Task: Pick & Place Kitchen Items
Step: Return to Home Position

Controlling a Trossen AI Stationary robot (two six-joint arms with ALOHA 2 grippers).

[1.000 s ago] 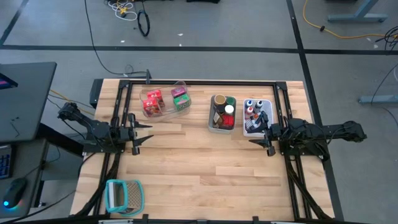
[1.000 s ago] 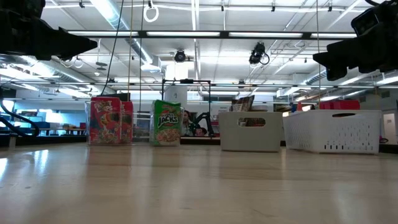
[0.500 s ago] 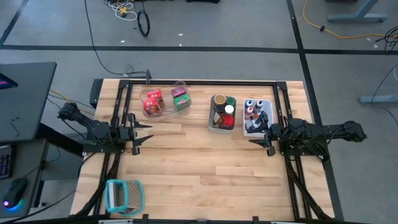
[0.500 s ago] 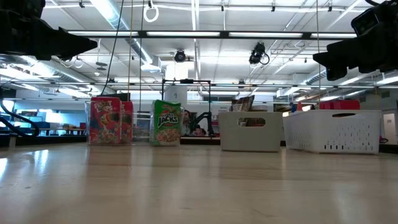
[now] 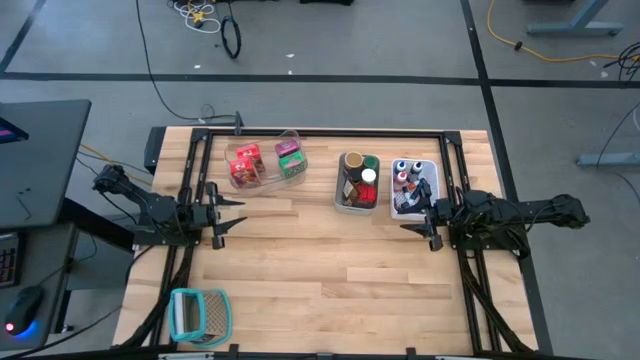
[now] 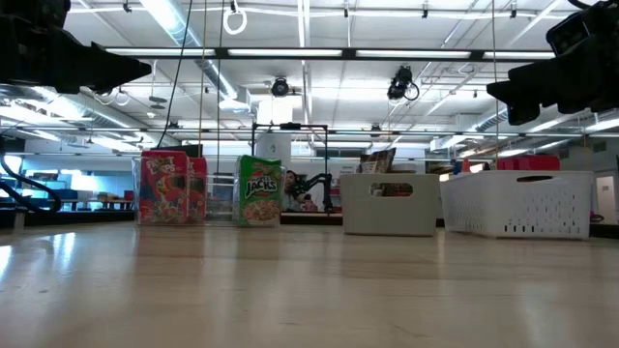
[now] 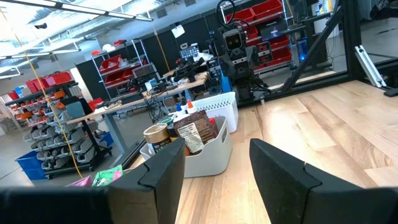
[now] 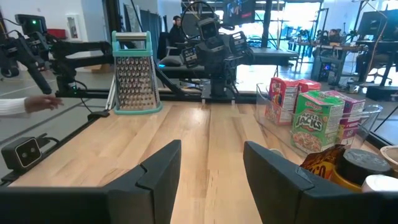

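Observation:
The kitchen items sit in three bins along the table's far side. Red and green packets (image 5: pixel 262 163) stand upright in a clear bin (image 5: pixel 292 137). A brown jar and other jars (image 5: pixel 357 175) fill a grey bin (image 5: pixel 341 203). Small capped bottles (image 5: pixel 408 176) stand in a white bin (image 5: pixel 404 213). My left gripper (image 5: pixel 232 213) hovers level at the table's left side, open and holding nothing. My right gripper (image 5: pixel 410 217) hovers level at the right side, just near of the white bin, also open with nothing in it. In the wrist views both gaps (image 7: pixel 217 168) (image 8: pixel 211 168) show bare table.
A teal-and-white grater (image 5: pixel 198 313) stands at the near left corner. A black frame (image 5: pixel 320 131) runs around the table's edges. The middle and near part of the wooden table (image 5: pixel 330 280) is bare. A person's sleeve and hand (image 8: pixel 25 104) show beyond the table's near side.

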